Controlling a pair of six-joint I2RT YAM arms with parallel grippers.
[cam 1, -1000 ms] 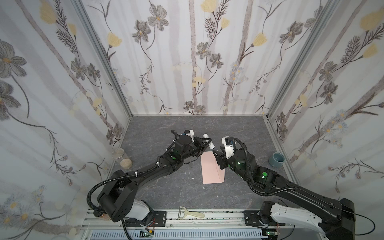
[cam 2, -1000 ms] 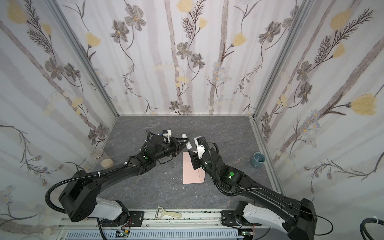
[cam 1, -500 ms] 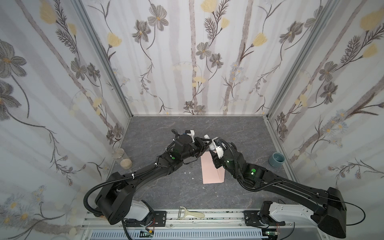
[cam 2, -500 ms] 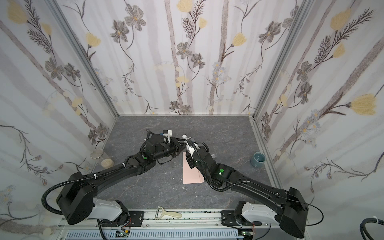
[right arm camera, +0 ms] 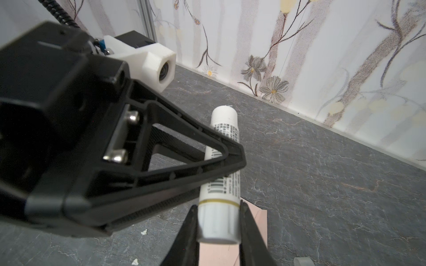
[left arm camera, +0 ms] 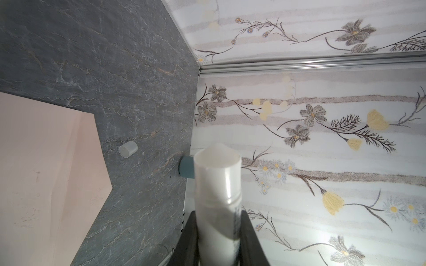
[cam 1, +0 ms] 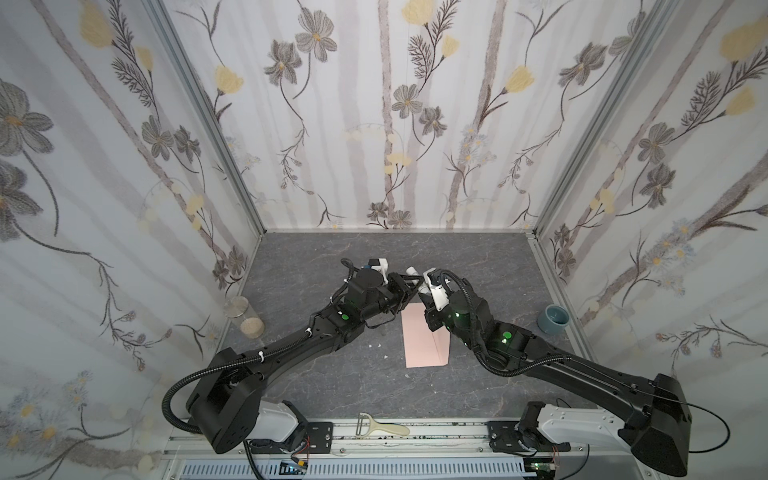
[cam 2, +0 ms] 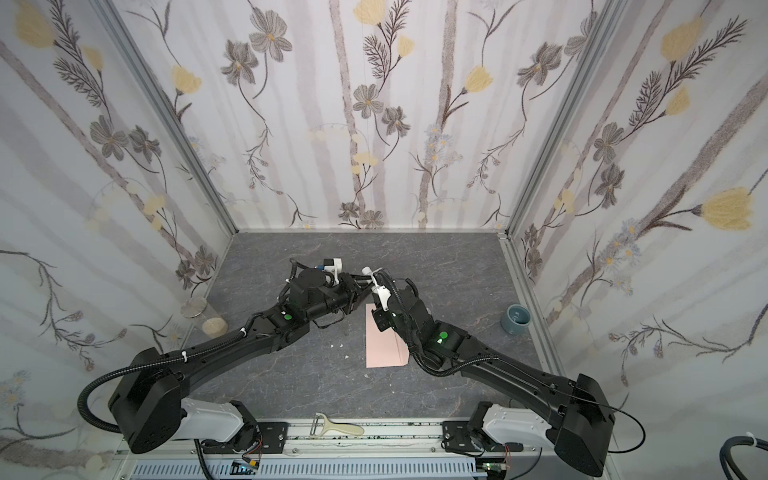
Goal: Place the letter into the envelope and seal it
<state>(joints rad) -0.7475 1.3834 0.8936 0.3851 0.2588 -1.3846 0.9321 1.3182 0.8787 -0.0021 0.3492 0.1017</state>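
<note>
The envelope (cam 1: 424, 340) lies flat with its flap (left arm camera: 87, 175) open and the letter unseen, and just beyond its far short edge our left gripper (left arm camera: 219, 230) and right gripper (right arm camera: 217, 221) both clamp the glue stick (right arm camera: 221, 188), so we judge sealing begun, with gluing the flap next.

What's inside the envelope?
Cannot tell: the pink envelope lies flat on the table; its own paper hides the pocket. No white letter shows in any view.

One envelope (cam 1: 420, 343), one glue stick (right arm camera: 224, 124), one cap (left arm camera: 128, 149), one cup (cam 1: 552, 328).
</note>
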